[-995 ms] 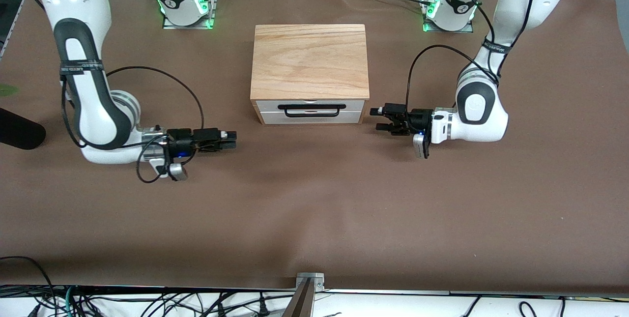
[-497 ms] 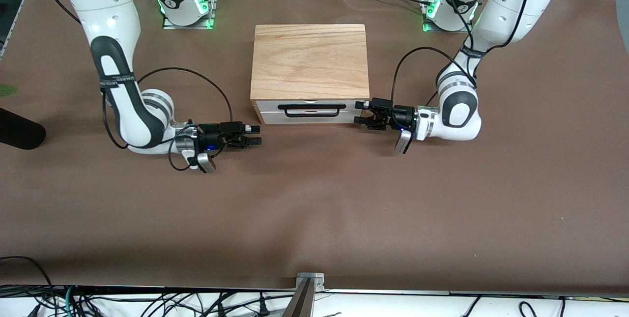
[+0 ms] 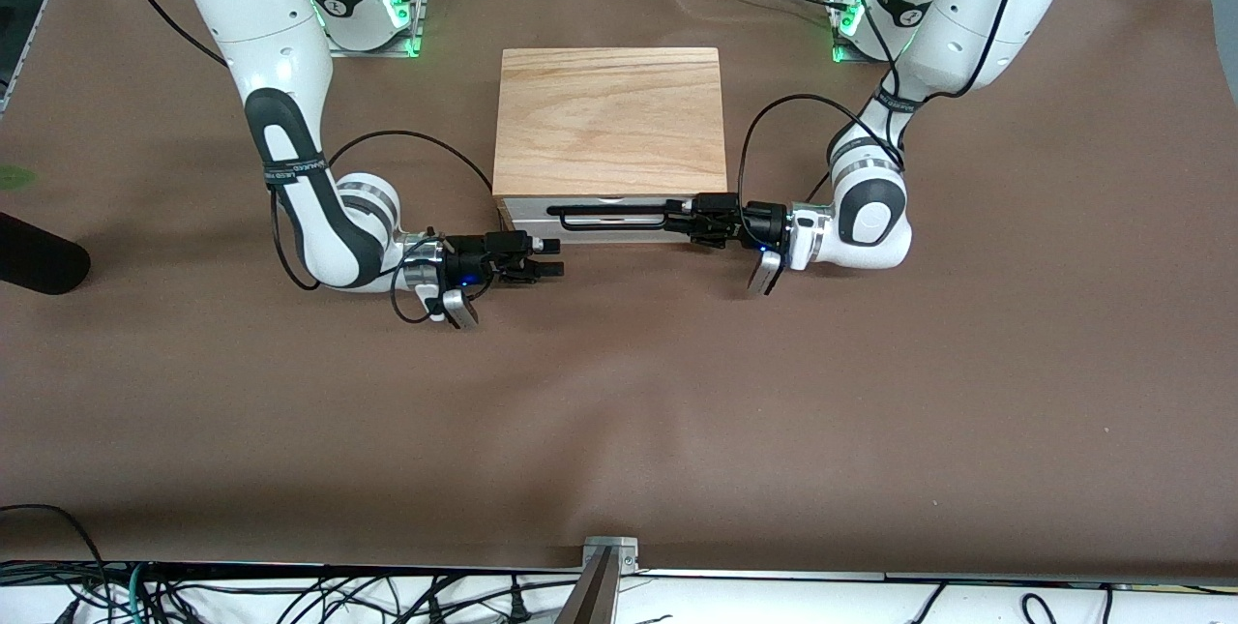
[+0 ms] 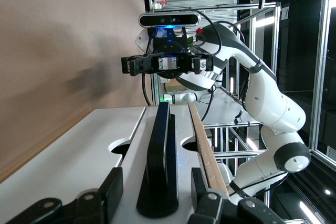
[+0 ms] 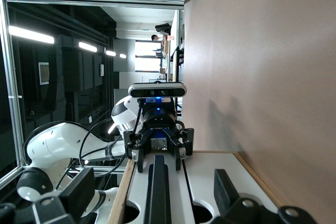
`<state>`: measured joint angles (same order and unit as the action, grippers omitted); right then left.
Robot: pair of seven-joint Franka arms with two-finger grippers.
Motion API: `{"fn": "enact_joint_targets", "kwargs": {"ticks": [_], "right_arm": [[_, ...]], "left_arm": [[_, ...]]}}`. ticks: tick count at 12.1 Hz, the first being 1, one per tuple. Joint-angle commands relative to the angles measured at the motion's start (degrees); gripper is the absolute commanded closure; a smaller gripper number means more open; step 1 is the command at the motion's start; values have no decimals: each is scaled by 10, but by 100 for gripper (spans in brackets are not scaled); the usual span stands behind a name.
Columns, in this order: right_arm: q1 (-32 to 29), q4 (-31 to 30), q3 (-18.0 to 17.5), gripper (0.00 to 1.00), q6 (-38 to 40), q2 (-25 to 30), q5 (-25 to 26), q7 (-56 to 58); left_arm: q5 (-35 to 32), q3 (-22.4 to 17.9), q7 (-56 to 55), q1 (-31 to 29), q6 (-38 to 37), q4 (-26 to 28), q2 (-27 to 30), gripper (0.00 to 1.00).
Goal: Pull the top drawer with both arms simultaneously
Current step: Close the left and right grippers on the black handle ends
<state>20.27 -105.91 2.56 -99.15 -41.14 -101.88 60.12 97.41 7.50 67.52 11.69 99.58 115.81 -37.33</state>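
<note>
The top drawer [image 3: 611, 221] sits shut, its bar handle [image 3: 609, 216] running between both arms: the half-closed left end effector [image 3: 680, 218] straddles one end, the open right end effector [image 3: 553, 257] hangs short of the other.

Left gripper [image 3: 689, 221] at top drawer [image 3: 611, 221] handle [image 3: 609, 214] end; right gripper [image 3: 549, 257] just beside.

Brown table cover [image 3: 619, 411], ceiling strip lights [image 5: 31, 34]

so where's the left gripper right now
In the front view the left gripper sits at the black handle's end toward the left arm, fingers straddling the bar.
</note>
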Motion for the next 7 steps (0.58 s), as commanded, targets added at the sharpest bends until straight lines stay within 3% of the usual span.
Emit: {"fn": "enact_joint_targets", "kwargs": {"ticks": [1,7], "right_arm": [[-1,-33,1,0,-2,12,-15,42],[0,-54,-43,0,-31,19,-53,75]], "left_arm": [[15,-1,7,5,-4,-3,-4,51],[36,10,-5,13,8,-2,-4,50]]}}
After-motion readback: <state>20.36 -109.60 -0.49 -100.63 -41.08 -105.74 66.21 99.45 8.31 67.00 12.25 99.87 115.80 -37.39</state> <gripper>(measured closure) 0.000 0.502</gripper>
